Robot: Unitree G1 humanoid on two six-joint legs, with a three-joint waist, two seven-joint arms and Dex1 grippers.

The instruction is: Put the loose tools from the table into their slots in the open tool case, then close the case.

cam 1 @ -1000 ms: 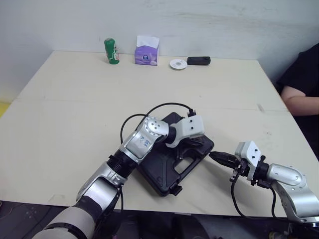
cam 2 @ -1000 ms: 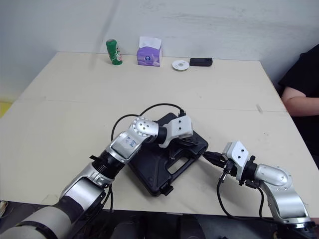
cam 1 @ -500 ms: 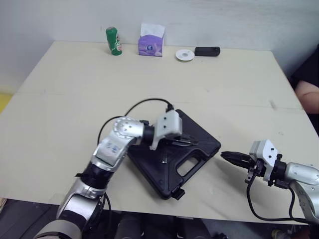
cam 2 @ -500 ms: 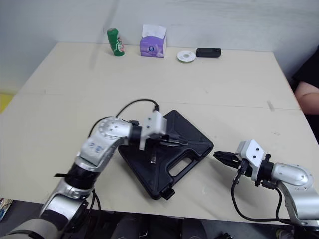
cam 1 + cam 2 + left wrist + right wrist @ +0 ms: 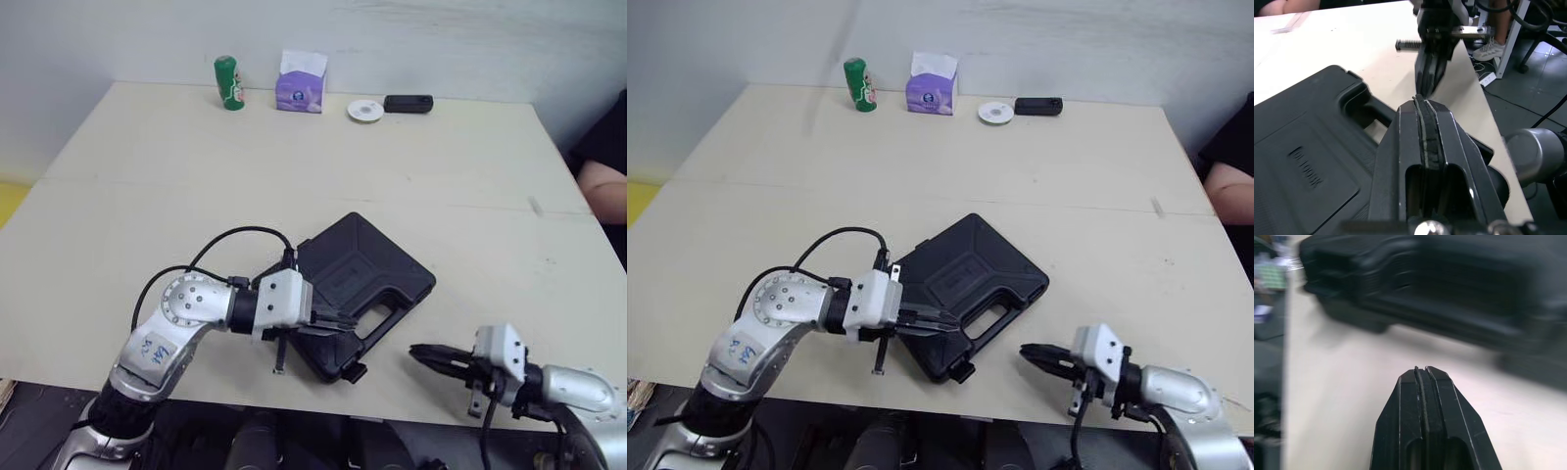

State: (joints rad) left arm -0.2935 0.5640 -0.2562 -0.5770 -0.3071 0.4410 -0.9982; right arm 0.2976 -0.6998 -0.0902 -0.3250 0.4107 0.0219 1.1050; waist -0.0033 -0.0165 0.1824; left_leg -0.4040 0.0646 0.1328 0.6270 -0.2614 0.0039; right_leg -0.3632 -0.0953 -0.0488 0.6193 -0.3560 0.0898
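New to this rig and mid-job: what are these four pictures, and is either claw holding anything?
This is a humanoid robot with two arms, each ending in a black two-fingered claw. The two wide pictures come from its head camera, looking down over the table. The other two come from a camera on each wrist, looking along that claw's fingers. A black tool case lies closed mid-table. The left claw is at the case's near edge and the right claw is over bare table beside it. Both are shut and hold nothing. Along the far edge are a green can, a purple tissue box, a white disc and a black gadget.
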